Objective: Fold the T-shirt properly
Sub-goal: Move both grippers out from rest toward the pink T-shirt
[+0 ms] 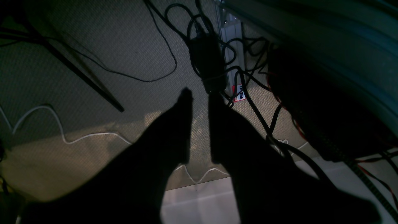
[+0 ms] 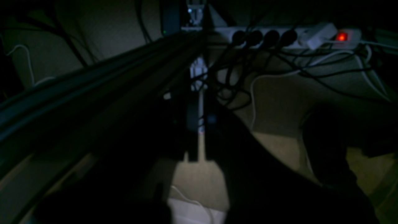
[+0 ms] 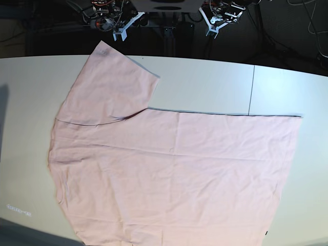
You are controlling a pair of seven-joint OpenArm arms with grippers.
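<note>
A: Left hand [image 1: 199, 96]?
B: Dark silhouette in its wrist view, fingers a narrow gap apart, nothing between them. Below it: carpet [image 1: 93, 46], black cables, a black power brick [image 1: 207, 62].

A: Right hand [image 2: 199, 130]?
B: Too dark to tell its state (only a slim lit slit between dark shapes). Far behind it, a white power strip [image 2: 279, 37] with a red lit switch.

A: Base view?
B: Both hands sit parked past the worktop's far edge, right hand at left, left hand at right.

A: T-shirt [image 3: 174, 169]?
B: Lies flat on the white worktop [image 3: 205, 82], plain pink side up, one sleeve reaching far-left; near edge runs out of frame.
</note>
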